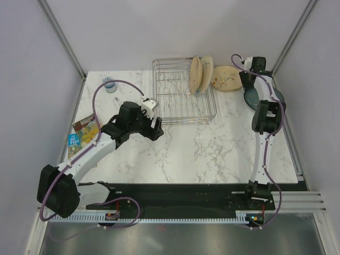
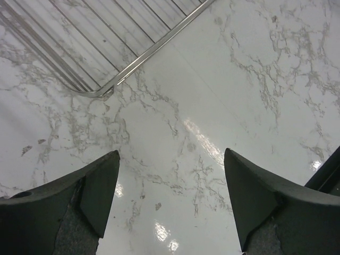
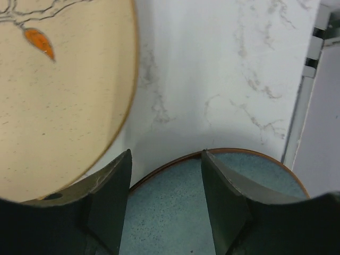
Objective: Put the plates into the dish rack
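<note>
Half done, I judged: two plates (image 1: 201, 74) stood in the dish rack (image 1: 183, 120); the cream plate (image 1: 226, 79) and teal plate (image 1: 251, 97) lay on the worktop (image 1: 202, 154) beside it. Right claw (image 3: 166, 156) apart over the teal rim, left claw (image 2: 172, 154) apart, both empty.

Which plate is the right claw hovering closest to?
The plain dark teal-grey plate, lying flat; its rim shows between the right gripper's fingers. The cream leaf-sprig plate lies off to one side.

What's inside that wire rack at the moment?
Two plates stand on edge at the right end of the dish rack: a cream plate and a blue-and-cream plate partly hidden behind it. Elsewhere only bare wire shows.
</note>
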Robot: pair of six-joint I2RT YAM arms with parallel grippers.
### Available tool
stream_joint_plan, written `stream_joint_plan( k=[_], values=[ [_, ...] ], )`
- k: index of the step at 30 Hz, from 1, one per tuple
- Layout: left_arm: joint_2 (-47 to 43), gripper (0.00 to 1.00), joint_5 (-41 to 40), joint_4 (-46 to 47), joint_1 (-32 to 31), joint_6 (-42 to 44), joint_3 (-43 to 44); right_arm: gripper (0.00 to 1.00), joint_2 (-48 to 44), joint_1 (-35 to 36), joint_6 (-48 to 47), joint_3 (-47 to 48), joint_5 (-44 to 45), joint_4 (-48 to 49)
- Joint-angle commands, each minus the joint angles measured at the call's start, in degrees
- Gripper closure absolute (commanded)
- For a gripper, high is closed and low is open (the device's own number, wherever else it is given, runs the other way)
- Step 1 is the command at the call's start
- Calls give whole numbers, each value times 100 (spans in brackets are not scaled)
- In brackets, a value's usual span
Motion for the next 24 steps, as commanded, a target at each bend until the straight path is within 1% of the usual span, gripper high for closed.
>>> stream_joint_plan(
  k=[1,4,5,8,11,14,15,17,21,24],
  values=[
    [148,13,359,36,-160,174,45,38,-106,-431,614,143,-361,336],
    [288,13,351,212,-283,112,80,38,-211,-528,833,-146,-721,362],
    [315,13,342,265,-353,77,89,38,-385,-572,886,-495,-879,415],
    [464,12,333,362,-424,-28,124,38,-746,-590,1062,-1155,-1011,617],
    [561,12,315,397,-512,-55,194,38,-957,-599,1167,-1587,-1117,627],
    [614,12,289,502,-600,-108,195,37,-1203,-599,1089,-1991,-1354,626],
    [631,11,280,537,-626,-117,186,37,-1265,-590,1063,-2071,-1625,644],
    [675,11,263,546,-670,-125,186,36,-1528,-599,1114,-2360,-1785,758],
    [675,11,245,546,-741,-125,177,36,-2082,-704,1570,-2915,-2014,1424],
    [649,11,236,546,-776,-125,168,37,-2425,-783,1730,-3372,-1752,1855]
  ],
)
